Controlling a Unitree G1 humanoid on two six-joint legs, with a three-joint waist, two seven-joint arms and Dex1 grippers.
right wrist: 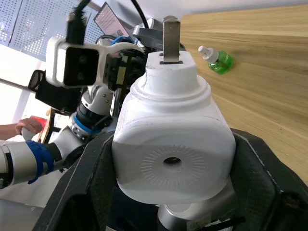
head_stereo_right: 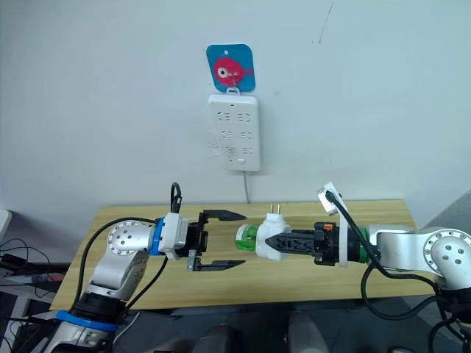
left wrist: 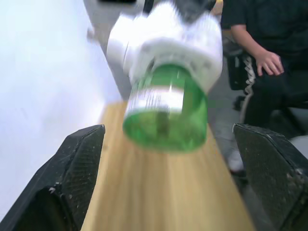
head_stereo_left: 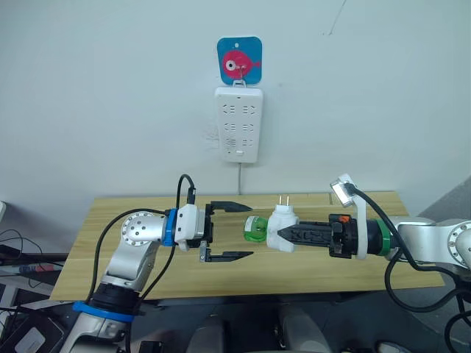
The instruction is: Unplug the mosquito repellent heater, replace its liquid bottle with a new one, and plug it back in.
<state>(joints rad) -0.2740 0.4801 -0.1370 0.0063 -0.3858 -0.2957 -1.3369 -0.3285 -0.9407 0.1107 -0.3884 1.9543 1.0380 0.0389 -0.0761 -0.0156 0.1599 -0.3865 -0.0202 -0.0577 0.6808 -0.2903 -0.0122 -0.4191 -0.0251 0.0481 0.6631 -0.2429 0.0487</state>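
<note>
While my right gripper (head_stereo_left: 283,235) is clamping the mosquito repellent heater (head_stereo_left: 281,226) out over the wooden table (head_stereo_left: 132,208), my left gripper (head_stereo_left: 239,230) is moving just beside it with its two black fingers spread wide, one above and one below, holding nothing. The heater is lying sideways in the air: its two metal prongs (head_stereo_left: 282,200) are pointing up, and its green liquid bottle (head_stereo_left: 255,229) is sticking out toward my left gripper, its long axis running straight along the line between my two wrists. In the left wrist view the bottle's round base (left wrist: 166,129) is facing me squarely between my open fingers (left wrist: 82,163), so I judge the bottle to be the thing my left gripper must close on and twist free, being the nearer free one. Both forearms are reaching level and inward, facing each other. Farther off, a spare green bottle (right wrist: 215,58) is standing on the tabletop. Beyond the table, the white power strip (head_stereo_left: 238,123) is hanging on the wall, under a blue hook plate with a pink fish (head_stereo_left: 240,61).
</note>
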